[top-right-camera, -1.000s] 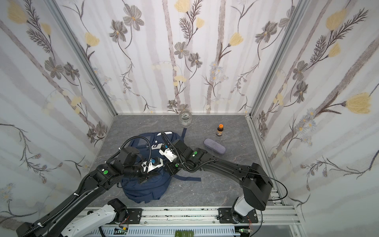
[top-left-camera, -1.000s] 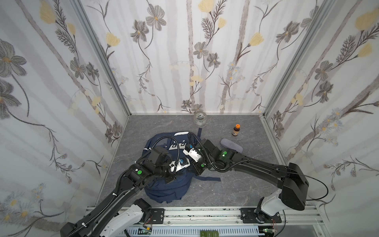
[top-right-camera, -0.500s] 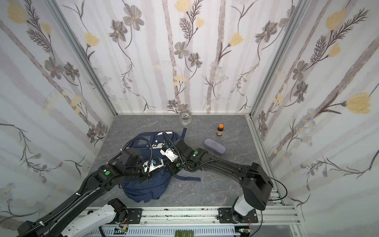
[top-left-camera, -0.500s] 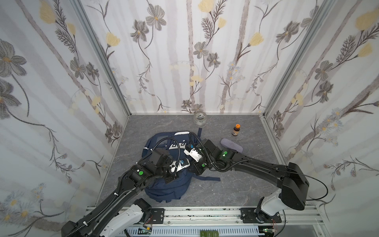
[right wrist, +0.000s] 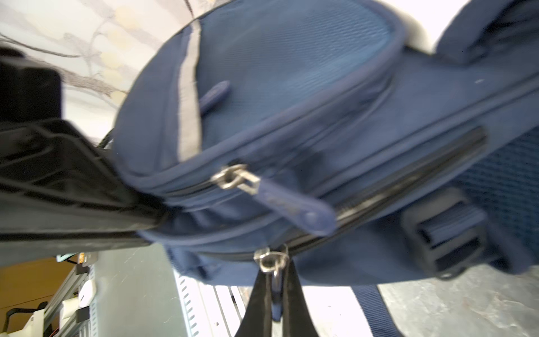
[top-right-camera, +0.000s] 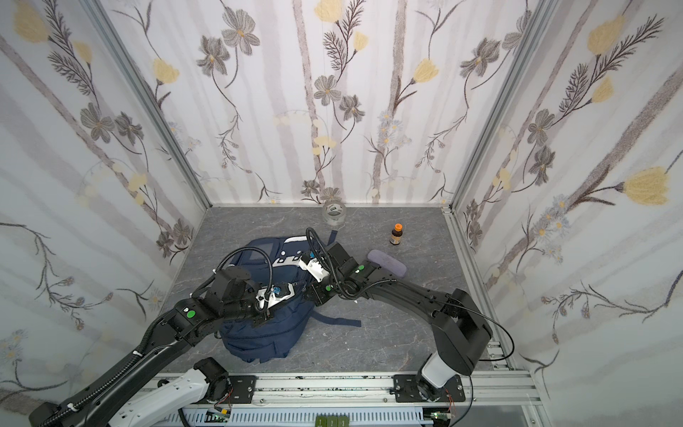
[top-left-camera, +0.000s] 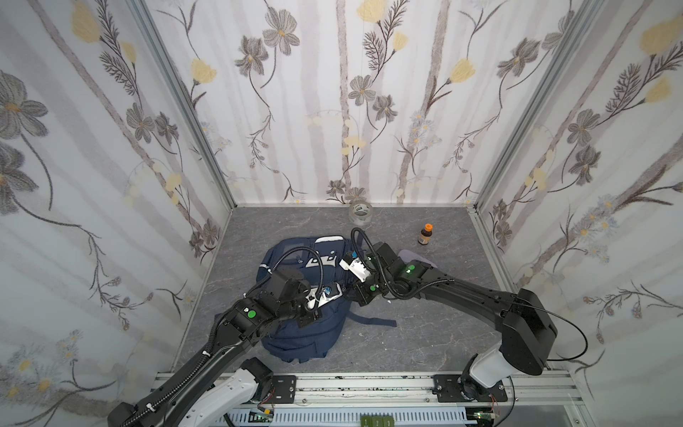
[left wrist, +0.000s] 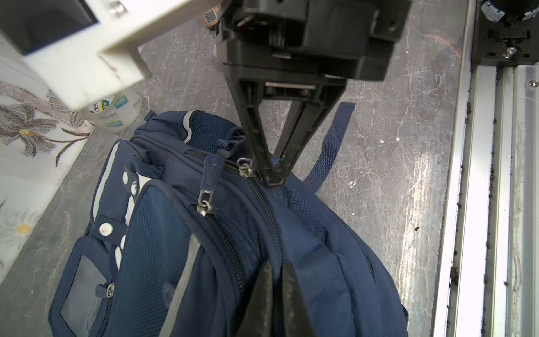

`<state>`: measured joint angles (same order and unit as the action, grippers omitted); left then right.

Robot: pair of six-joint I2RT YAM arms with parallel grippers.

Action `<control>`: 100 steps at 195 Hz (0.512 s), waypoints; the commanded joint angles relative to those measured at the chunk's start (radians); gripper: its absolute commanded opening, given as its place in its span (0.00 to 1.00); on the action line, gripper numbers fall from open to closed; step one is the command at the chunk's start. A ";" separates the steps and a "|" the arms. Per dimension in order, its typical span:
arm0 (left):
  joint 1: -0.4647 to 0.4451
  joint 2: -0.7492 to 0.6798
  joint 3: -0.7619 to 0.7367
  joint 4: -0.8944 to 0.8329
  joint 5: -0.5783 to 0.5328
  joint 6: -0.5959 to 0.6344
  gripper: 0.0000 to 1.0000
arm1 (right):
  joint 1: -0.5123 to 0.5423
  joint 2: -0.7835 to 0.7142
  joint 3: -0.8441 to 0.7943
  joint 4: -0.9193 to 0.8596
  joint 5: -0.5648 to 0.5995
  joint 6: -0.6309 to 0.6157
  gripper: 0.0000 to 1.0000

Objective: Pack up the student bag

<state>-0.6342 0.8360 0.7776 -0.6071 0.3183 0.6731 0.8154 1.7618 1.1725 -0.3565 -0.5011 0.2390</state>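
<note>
The student bag (top-left-camera: 303,332) (top-right-camera: 258,340), navy with white patches, lies on the grey floor left of the middle. Its zips are closed in the left wrist view (left wrist: 306,233). My left gripper (top-left-camera: 309,318) (top-right-camera: 264,319) (left wrist: 275,264) is shut, pinching a fold of bag fabric beside the main zip. My right gripper (top-left-camera: 356,297) (top-right-camera: 314,295) (right wrist: 275,272) is at the bag's right edge, shut on the blue zipper pull (right wrist: 275,289) hanging from a metal slider (right wrist: 271,259). Each wrist view also shows the other gripper: the right gripper (left wrist: 272,179) and the left gripper (right wrist: 157,221).
A clear round container (top-left-camera: 360,213) stands by the back wall. A small brown bottle with an orange cap (top-left-camera: 425,234) is at the back right. A lavender case (top-right-camera: 386,260) lies behind my right arm. A loose bag strap (top-left-camera: 369,321) trails right. A metal rail (top-left-camera: 369,384) borders the front.
My left gripper has shifted a little over the bag and closed on its fabric. The right gripper has moved a little to the right and back, still closed on the zipper pull.
</note>
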 commanded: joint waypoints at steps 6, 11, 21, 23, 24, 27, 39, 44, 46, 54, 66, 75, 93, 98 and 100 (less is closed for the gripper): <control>0.002 -0.011 0.013 -0.064 -0.041 0.008 0.00 | -0.039 0.038 0.038 -0.089 0.147 -0.036 0.00; 0.002 -0.011 0.014 -0.063 -0.041 0.007 0.00 | -0.043 0.045 0.044 -0.095 0.154 -0.037 0.00; 0.002 -0.012 0.014 -0.062 -0.044 0.006 0.00 | -0.051 0.055 0.056 -0.102 0.165 -0.037 0.00; 0.002 -0.013 0.015 -0.063 -0.044 0.006 0.00 | -0.052 0.058 0.057 -0.104 0.166 -0.037 0.00; 0.003 -0.014 0.015 -0.064 -0.044 0.006 0.00 | -0.054 0.058 0.058 -0.105 0.167 -0.037 0.00; 0.003 -0.013 0.015 -0.065 -0.044 0.005 0.00 | -0.056 0.061 0.061 -0.107 0.169 -0.037 0.00; 0.002 -0.015 0.018 -0.066 -0.044 0.004 0.00 | -0.063 0.074 0.077 -0.120 0.181 -0.033 0.00; 0.002 -0.015 0.018 -0.068 -0.044 0.005 0.00 | -0.064 0.081 0.085 -0.128 0.189 -0.032 0.00; 0.003 -0.016 0.020 -0.068 -0.044 0.003 0.00 | -0.066 0.084 0.090 -0.132 0.191 -0.032 0.00; 0.003 -0.018 0.020 -0.068 -0.043 0.002 0.00 | -0.069 0.096 0.105 -0.153 0.205 -0.032 0.00; 0.002 -0.024 0.020 -0.066 -0.044 0.002 0.00 | -0.074 0.119 0.131 -0.187 0.222 -0.033 0.00; 0.002 -0.025 0.022 -0.067 -0.043 0.003 0.00 | -0.077 0.133 0.148 -0.208 0.236 -0.036 0.00; 0.003 -0.029 0.020 -0.066 -0.042 0.000 0.00 | -0.086 0.156 0.179 -0.241 0.259 -0.037 0.00; 0.003 -0.030 0.019 -0.063 -0.041 -0.003 0.00 | -0.088 0.163 0.188 -0.248 0.263 -0.035 0.00; 0.002 -0.031 0.020 -0.064 -0.039 -0.003 0.00 | -0.091 0.166 0.191 -0.250 0.266 -0.036 0.00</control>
<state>-0.6338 0.8162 0.7876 -0.6483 0.2893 0.6731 0.7433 1.9003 1.3300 -0.5217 -0.3923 0.2081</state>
